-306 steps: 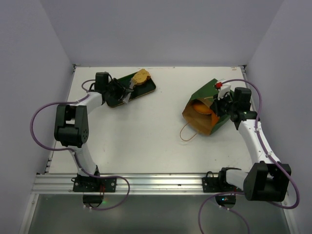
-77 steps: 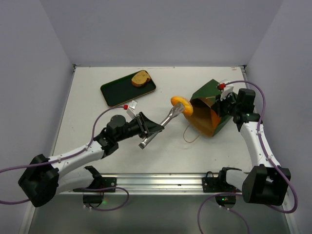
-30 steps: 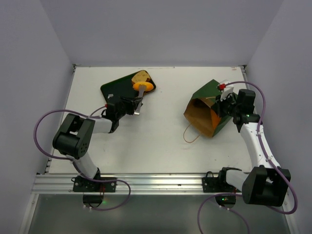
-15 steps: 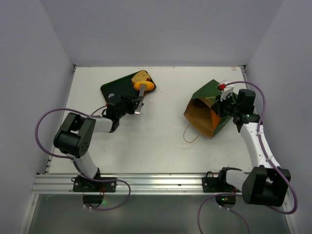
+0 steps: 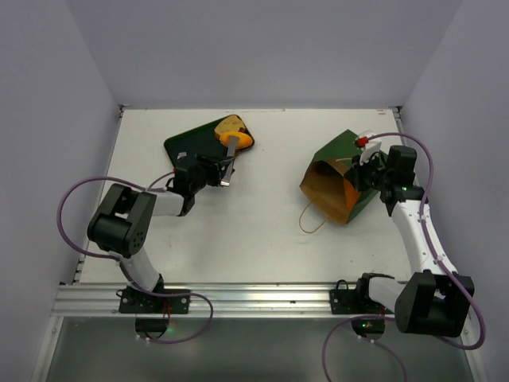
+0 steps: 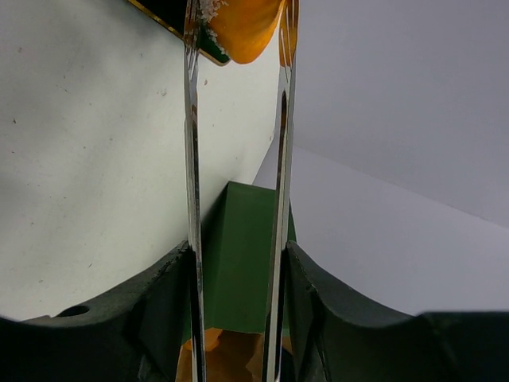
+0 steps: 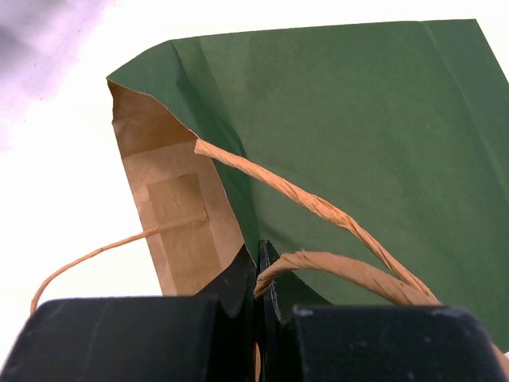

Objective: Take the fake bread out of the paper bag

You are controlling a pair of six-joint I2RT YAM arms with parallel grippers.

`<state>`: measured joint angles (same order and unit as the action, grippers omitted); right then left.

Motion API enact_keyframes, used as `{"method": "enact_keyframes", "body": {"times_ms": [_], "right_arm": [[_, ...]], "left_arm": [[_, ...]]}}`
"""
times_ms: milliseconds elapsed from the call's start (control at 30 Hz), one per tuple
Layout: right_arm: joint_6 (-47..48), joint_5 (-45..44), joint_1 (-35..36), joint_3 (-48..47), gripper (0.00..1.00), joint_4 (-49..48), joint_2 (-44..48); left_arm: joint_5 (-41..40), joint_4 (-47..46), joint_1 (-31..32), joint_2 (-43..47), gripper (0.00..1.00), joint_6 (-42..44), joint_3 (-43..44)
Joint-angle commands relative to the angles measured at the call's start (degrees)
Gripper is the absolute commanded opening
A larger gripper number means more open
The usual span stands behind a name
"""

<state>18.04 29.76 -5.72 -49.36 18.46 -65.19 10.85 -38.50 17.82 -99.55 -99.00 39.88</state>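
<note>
- Two toy bread pieces lay outside the paper bag (image 5: pixel 343 163), both on the dark green tray (image 5: pixel 184 148) at the far left of the table (image 5: pixel 254 231).
- One was a tan piece (image 5: pixel 228 125) at the far end of the tray. The other was an orange roll (image 6: pixel 248 28) just beside it, at the right rim of the tray.
- We saw the left gripper (image 5: pixel 231 150) stretched out low over the tray. The metal tongs it held had the orange roll between their two thin arms, and the roll sat at the very tips.
- The paper bag lay on its side at the right of the table, well apart from the tray. Its brown mouth was turned toward the left and the near edge.
- We found the right gripper (image 7: pixel 259 263) at the rim of the bag, with the jaws pressed together on the paper.
- One string handle (image 7: pixel 318 208) ran into that same grip and arched over the green side of the bag.
- A second handle lay loose on the table just in front of the mouth.
</note>
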Motion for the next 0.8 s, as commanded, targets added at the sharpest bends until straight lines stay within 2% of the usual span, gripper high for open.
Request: {"method": "enact_keyframes", "body": {"times_ms": [0, 367, 767], "right_arm": [[-0.4, 0.9, -0.4, -0.1, 0.00, -1.9, 0.5], [-0.3, 0.9, -0.4, -0.1, 0.00, -1.9, 0.4], [-0.4, 0.9, -0.4, -0.2, 0.00, -1.8, 0.7]], "left_arm": [[0.7, -3.2, 0.4, 0.7, 0.51, 0.2, 2.0], [1.4, -3.0, 0.4, 3.0, 0.52, 1.4, 1.8], [1.6, -2.8, 0.3, 7.3, 0.52, 2.7, -2.2]]}}
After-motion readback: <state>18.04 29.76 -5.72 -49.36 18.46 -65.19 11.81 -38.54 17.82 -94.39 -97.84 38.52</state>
